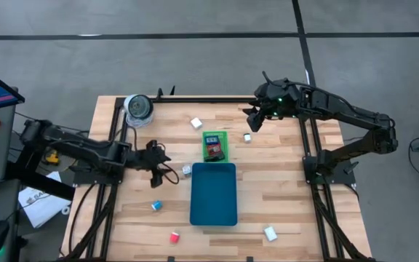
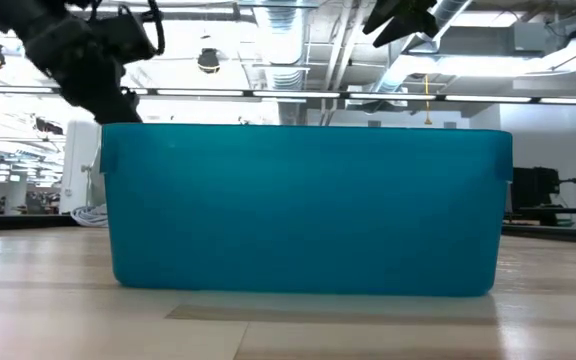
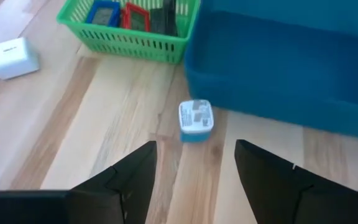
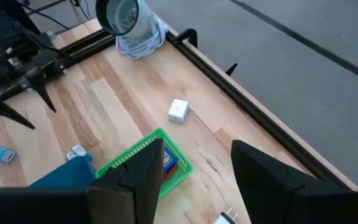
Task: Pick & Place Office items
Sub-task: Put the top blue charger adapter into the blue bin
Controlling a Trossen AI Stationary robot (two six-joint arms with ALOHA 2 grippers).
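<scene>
My left gripper hovers open just left of a small white-and-blue piece, which lies flat on the table ahead of its fingertips, beside the teal tray. The green tray holds blue, red and black pieces. My right gripper is open, raised over the table's far right part. Loose on the wood lie a white block, a tiny white piece, a blue piece, a red piece and a white piece.
A roll-like round object with coiled white cable sits at the far left corner. Black frame rails run along the far and side edges. The teal tray's wall fills the low view. Bare wood lies right of the teal tray.
</scene>
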